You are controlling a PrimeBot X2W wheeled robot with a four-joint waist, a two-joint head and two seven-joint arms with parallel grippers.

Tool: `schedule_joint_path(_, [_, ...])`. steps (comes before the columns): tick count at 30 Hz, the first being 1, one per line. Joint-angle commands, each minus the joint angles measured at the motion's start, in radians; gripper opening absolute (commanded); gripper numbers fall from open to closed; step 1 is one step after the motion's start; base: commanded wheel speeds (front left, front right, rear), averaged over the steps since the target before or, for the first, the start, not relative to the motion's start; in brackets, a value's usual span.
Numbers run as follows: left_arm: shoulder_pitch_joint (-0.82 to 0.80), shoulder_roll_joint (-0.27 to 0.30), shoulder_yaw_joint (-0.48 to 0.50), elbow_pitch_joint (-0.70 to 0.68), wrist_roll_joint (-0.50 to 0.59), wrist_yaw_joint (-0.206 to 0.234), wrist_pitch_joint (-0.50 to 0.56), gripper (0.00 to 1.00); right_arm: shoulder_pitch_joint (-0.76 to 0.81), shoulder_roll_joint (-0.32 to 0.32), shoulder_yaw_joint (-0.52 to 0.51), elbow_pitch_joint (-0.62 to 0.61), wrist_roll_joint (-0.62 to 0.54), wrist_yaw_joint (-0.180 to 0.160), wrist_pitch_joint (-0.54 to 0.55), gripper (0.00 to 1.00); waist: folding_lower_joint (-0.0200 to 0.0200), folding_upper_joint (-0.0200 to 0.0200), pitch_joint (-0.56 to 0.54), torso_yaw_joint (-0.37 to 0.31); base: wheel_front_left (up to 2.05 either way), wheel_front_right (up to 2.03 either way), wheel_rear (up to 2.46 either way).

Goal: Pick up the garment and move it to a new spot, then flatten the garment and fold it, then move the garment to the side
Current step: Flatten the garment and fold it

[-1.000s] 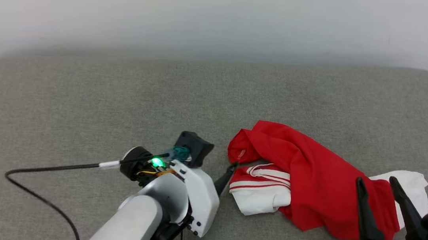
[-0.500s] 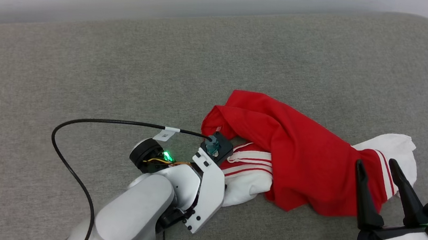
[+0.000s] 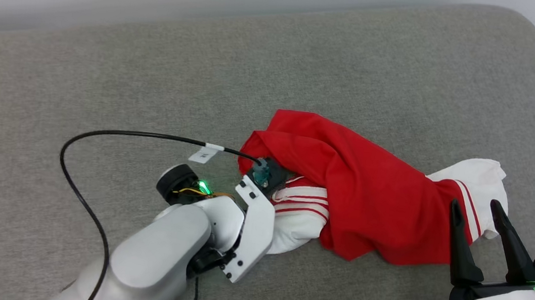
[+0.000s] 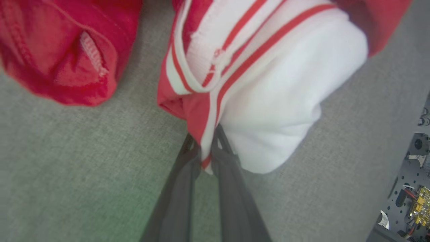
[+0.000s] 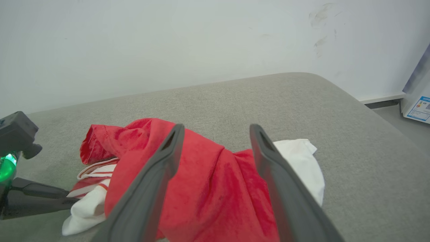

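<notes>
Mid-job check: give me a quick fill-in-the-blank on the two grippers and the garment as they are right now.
The left gripper is ___ on the striped trim of the garment.
The right gripper has its jaws ___, holding nothing.
The garment's body is red and its sleeves are ___.
Missing words: shut; open; white.

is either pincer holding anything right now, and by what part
The left pincer is shut on the garment, pinching the red-striped edge of its white sleeve. The right pincer is open, holding nothing.
</notes>
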Motion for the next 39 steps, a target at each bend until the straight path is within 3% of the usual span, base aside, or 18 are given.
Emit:
schedule_joint_path(1, [0.02, 0.021, 0.002, 0.008, 0.003, 0.012, -0.01, 0.0, -0.003, 0.004, -0.004, 0.0, 0.001, -0.001, 0.002, 1.0, -0.0001, -0.0001, -0.016, 0.017, 0.0, 0.0, 0.0])
schedule_joint_path(6, [0.002, 0.085, 0.054, -0.082, 0.022, 0.055, -0.071, 0.0, 0.007, 0.004, -0.019, -0.007, -0.009, -0.001, 0.015, 1.0, -0.0001, -0.0001, -0.072, 0.074, 0.0, 0.0, 0.0])
schedule_joint_path(10, [0.037, 0.182, 0.112, -0.195, 0.033, 0.117, -0.099, 0.0, 0.026, 0.004, -0.023, -0.015, -0.005, -0.001, 0.032, 1.0, -0.0001, -0.0001, -0.108, 0.119, 0.0, 0.0, 0.0])
schedule_joint_path(15, [0.129, 0.324, 0.197, -0.367, 0.034, 0.226, -0.11, 0.0, 0.049, 0.004, -0.039, -0.027, -0.001, -0.001, 0.047, 1.0, -0.0001, -0.0001, -0.136, 0.175, 0.0, 0.0, 0.0])
schedule_joint_path(19, [0.299, 0.409, 0.268, -0.478, -0.006, 0.348, -0.118, 0.0, 0.065, 0.004, -0.044, -0.038, 0.001, -0.001, 0.057, 1.0, -0.0001, -0.0001, -0.148, 0.204, 0.0, 0.0, 0.0])
schedule_joint_path(21, [0.405, 0.424, 0.295, -0.497, -0.044, 0.404, -0.133, 0.0, 0.066, 0.004, -0.044, -0.042, 0.003, -0.001, 0.061, 1.0, -0.0001, -0.0001, -0.149, 0.211, 0.0, 0.0, 0.0])
schedule_joint_path(24, [0.555, 0.394, 0.325, -0.488, -0.116, 0.462, -0.175, 0.0, 0.07, 0.004, -0.043, -0.046, 0.001, -0.001, 0.07, 1.0, -0.0001, -0.0001, -0.151, 0.217, 0.0, 0.0, 0.0])
schedule_joint_path(28, [0.679, 0.325, 0.331, -0.438, -0.2, 0.46, -0.239, 0.0, 0.074, 0.004, -0.051, -0.055, -0.003, -0.001, 0.083, 1.0, -0.0001, -0.0001, -0.153, 0.225, 0.0, 0.0, 0.0])
schedule_joint_path(29, [0.69, 0.308, 0.337, -0.424, -0.211, 0.458, -0.26, 0.4, 0.074, 0.004, -0.053, -0.057, -0.004, -0.001, 0.087, 1.0, -0.0001, -0.0001, -0.155, 0.226, 0.0, 0.0, 0.0])
schedule_joint_path(30, [0.694, 0.292, 0.341, -0.412, -0.215, 0.458, -0.283, 1.0, 0.074, 0.004, -0.055, -0.059, -0.006, -0.001, 0.089, 1.0, -0.0001, -0.0001, -0.158, 0.228, 0.0, 0.0, 0.0])
schedule_joint_path(34, [0.69, 0.256, 0.363, -0.389, -0.204, 0.463, -0.376, 1.0, 0.079, 0.004, -0.065, -0.064, -0.01, -0.001, 0.104, 1.0, -0.0001, -0.0001, -0.183, 0.233, 0.0, 0.0, 0.0])
schedule_joint_path(39, [0.662, 0.25, 0.397, -0.427, -0.151, 0.47, -0.513, 1.0, 0.093, 0.004, -0.076, -0.068, -0.008, -0.001, 0.122, 1.0, -0.0001, -0.0001, -0.225, 0.236, 0.0, 0.0, 0.0])
